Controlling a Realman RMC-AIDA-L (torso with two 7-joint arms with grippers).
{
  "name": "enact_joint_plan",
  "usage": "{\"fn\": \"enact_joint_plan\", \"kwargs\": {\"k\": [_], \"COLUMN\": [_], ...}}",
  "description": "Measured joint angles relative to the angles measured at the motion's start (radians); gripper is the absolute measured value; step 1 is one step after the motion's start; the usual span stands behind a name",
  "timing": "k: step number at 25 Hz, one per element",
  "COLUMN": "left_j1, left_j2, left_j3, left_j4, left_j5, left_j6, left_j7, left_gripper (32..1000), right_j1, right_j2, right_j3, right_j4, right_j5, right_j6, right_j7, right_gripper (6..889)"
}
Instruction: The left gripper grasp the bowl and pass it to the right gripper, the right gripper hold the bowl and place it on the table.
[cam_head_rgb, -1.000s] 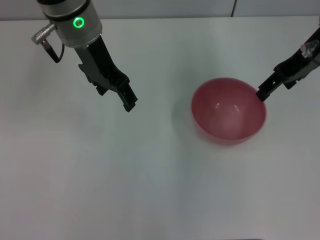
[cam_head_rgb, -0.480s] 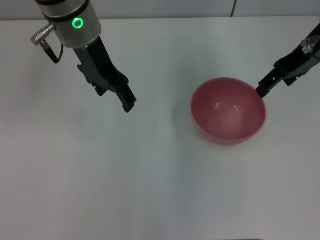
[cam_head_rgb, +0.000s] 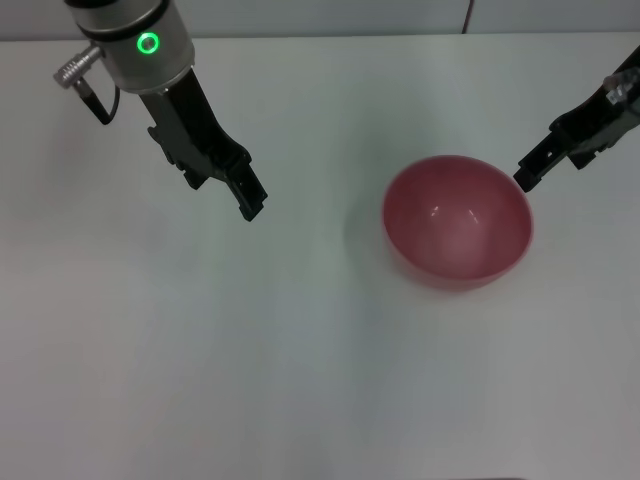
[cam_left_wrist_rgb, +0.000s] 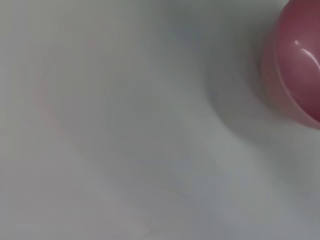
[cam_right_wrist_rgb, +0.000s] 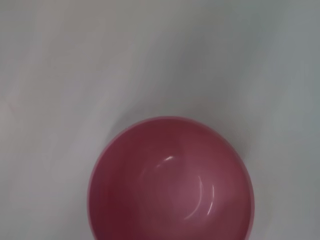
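Plain white matte worktop (cam_head_rgb: 200, 350) carrying a round glossy pink-red plastic bowl (cam_head_rgb: 457, 234), upright, right of centre. Black two-fingered left gripper (cam_head_rgb: 250, 205) hangs well apart from it; black right gripper (cam_head_rgb: 524, 177) just beside its far right rim, not touching. Spread of either gripper's fingers is wide.

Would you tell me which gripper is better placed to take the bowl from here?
Probably the right gripper: it hangs just beside the bowl rim, while the left gripper is well off across the table.
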Motion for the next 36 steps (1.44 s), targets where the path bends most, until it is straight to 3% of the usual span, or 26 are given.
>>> {"fn": "enact_joint_plan", "kwargs": {"k": [36], "left_j1": [0.000], "left_j2": [0.0006], "left_j3": [0.000], "left_j4": [-0.003], "left_j5": [0.000], "left_j6": [0.000], "left_j7": [0.004], "left_gripper": [861], "right_j1": [0.001], "right_j2": [-0.003], "right_j3": [0.000], "right_j4": [-0.012], "right_j5": [-0.003], "right_j6": [0.000], "right_j7": [0.001], "right_gripper": [868]}}
